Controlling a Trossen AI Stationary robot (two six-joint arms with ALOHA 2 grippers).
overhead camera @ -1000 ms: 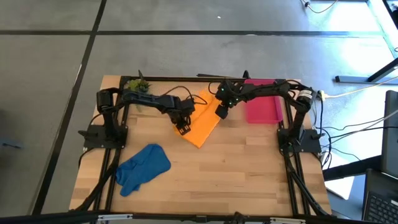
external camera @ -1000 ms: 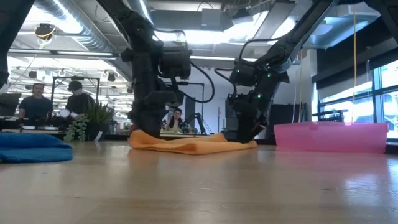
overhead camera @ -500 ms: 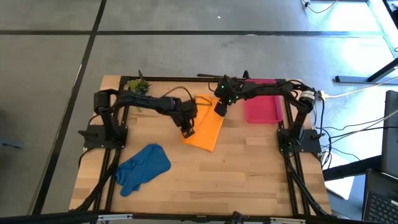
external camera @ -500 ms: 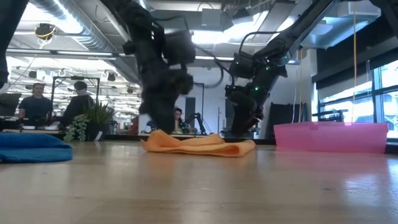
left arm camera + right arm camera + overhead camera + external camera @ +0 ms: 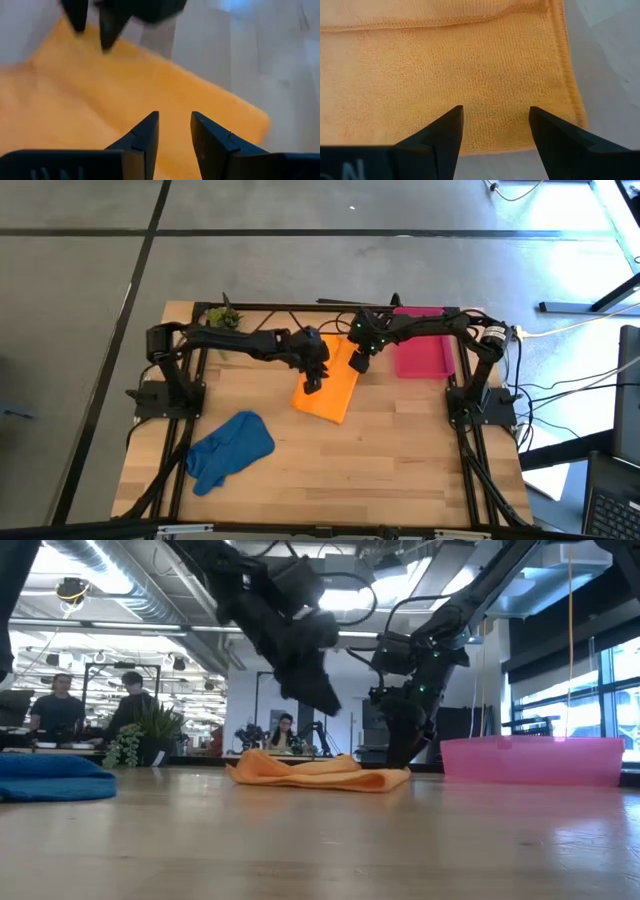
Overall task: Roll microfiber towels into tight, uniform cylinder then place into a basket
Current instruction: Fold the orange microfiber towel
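The orange microfiber towel (image 5: 327,385) lies flat and unrolled on the wooden bench (image 5: 400,450), directly beneath both sets of fingers. The left gripper (image 5: 173,131) hangs above the cloth with its fingers (image 5: 142,137) parted by a narrow gap and nothing between them; the towel spreads under and ahead of their tips. The right gripper (image 5: 495,125) sits low over the opposite end, its fingers (image 5: 447,131) set wider apart and also empty, with the hemmed edge and one corner of the towel just past and to the side of their tips. In the low view the towel shows soft folds and a slightly humped middle, so it looks limp, light and easily bunched: it will likely drag and wrinkle rather than slide as one piece. The pile looks grippy, not slippery. A sensible hold would be the stitched hem at a short edge, one corner for each set of fingers, so the edge can be turned over evenly and the roll kept tight. The blue microfiber towel (image 5: 228,450) lies crumpled on the bench well away from the left fingers, and the pink basket (image 5: 422,352) stands empty just beyond the right fingers. Rolling has apparently not begun.
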